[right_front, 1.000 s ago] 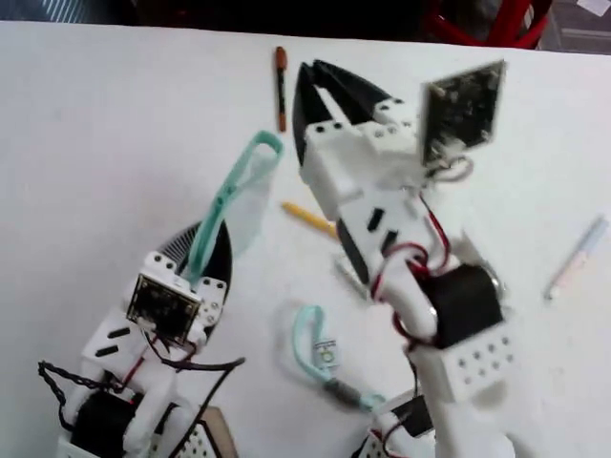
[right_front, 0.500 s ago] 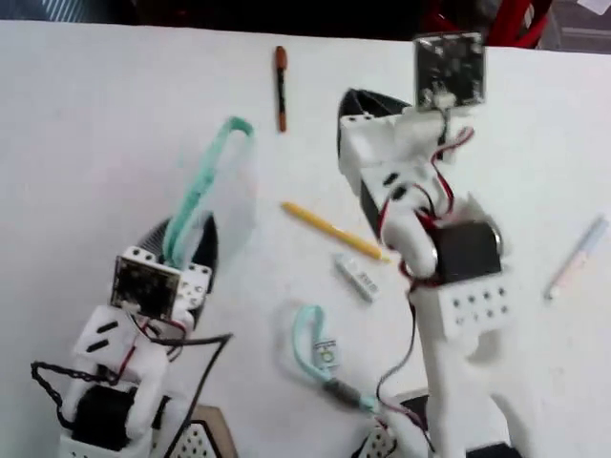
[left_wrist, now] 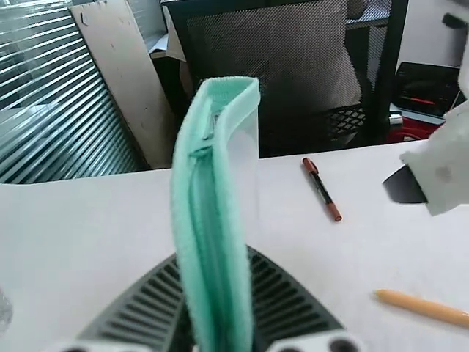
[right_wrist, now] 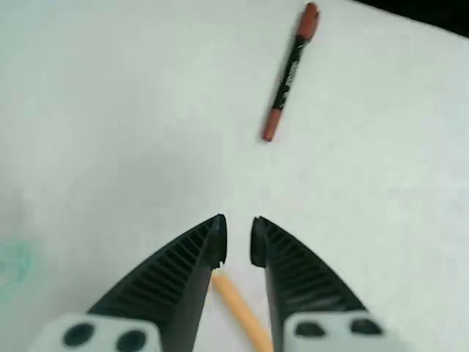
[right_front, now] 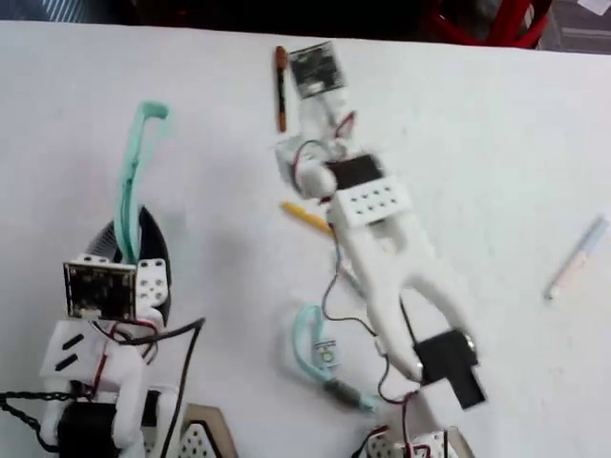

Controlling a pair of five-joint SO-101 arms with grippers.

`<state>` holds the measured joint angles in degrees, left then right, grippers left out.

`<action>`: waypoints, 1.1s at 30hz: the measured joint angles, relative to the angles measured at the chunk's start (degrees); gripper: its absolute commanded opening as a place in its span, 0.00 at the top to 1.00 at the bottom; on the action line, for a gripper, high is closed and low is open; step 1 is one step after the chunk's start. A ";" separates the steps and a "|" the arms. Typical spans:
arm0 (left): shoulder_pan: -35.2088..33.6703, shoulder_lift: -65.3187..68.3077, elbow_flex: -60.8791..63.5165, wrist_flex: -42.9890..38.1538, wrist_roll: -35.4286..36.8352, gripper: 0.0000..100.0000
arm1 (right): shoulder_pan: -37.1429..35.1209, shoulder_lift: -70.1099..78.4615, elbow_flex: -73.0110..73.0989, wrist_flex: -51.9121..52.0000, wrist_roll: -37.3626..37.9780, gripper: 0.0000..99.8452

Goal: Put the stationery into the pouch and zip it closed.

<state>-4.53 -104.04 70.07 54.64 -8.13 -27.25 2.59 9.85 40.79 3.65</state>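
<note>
We see the left gripper clamping the pouch upright; the right gripper, barely open and empty, sits over the pencil.

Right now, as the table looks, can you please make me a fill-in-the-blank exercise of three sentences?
1. The left gripper is shut on the teal ____.
2. The right gripper hangs above the yellow ____.
3. The right gripper's jaws, slightly apart, hold ____.
Missing words: pouch; pencil; nothing.
</note>
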 measured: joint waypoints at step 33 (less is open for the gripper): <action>-4.84 -0.88 10.02 -10.99 6.51 0.98 | 7.12 10.73 -0.26 25.32 39.82 0.70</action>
<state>-9.36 -104.92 80.09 43.65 -1.63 -20.13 13.32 9.58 66.11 43.47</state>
